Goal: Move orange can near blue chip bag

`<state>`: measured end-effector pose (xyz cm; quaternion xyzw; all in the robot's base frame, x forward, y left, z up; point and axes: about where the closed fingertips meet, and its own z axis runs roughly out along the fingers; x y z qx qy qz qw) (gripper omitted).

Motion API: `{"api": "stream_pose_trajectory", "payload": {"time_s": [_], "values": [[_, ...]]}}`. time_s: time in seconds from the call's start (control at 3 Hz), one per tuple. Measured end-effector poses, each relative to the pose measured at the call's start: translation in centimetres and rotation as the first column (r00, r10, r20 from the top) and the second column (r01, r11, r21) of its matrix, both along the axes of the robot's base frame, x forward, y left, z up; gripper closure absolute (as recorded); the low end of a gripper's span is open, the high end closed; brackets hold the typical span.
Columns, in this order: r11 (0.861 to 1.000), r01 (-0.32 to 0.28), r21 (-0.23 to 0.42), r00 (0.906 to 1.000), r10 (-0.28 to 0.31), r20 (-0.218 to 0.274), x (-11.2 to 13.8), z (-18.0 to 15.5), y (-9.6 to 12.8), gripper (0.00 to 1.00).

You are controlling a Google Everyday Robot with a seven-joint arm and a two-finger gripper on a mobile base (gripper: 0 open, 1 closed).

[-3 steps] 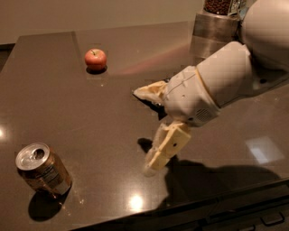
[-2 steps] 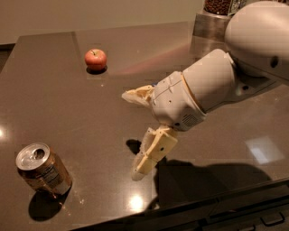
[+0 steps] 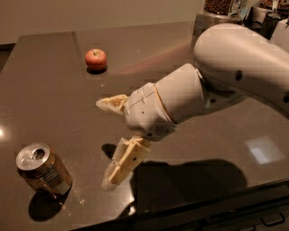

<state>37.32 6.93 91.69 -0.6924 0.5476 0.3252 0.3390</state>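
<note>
Orange can [image 3: 43,173], one only, stands at lower left on the dark bench [image 3: 54,103]. My pincer [image 3: 104,143] hangs mid-frame to its right, not touching it, two fingers spread wide and empty. One red apple [image 3: 95,59] sits upper left.

Arm [image 3: 244,67] behind central gripper [image 3: 104,143], off-frame right

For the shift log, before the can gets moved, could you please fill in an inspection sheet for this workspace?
Surface: dark glossy table, a few glare spots.
Job's things: orange can standing at front left, not grasped; blue chip bag not in view.
Clutter: red apple towards the back.
Grippers: gripper open, over the table, right of the can and apart from it.
Cables: nothing seen.
Surroundings: containers at back right.
</note>
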Motion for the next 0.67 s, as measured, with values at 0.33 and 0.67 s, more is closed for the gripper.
{"api": "stream_pose_trajectory", "payload": {"time_s": [0.33,0.67], "values": [[0.999,-0.042,0.014,0.9987,0.042,-0.028,-1.1,-0.8,2.7,0.00],[0.997,-0.072,0.029,0.9962,0.073,-0.047,-1.9,-1.4,5.0,0.00]]}}
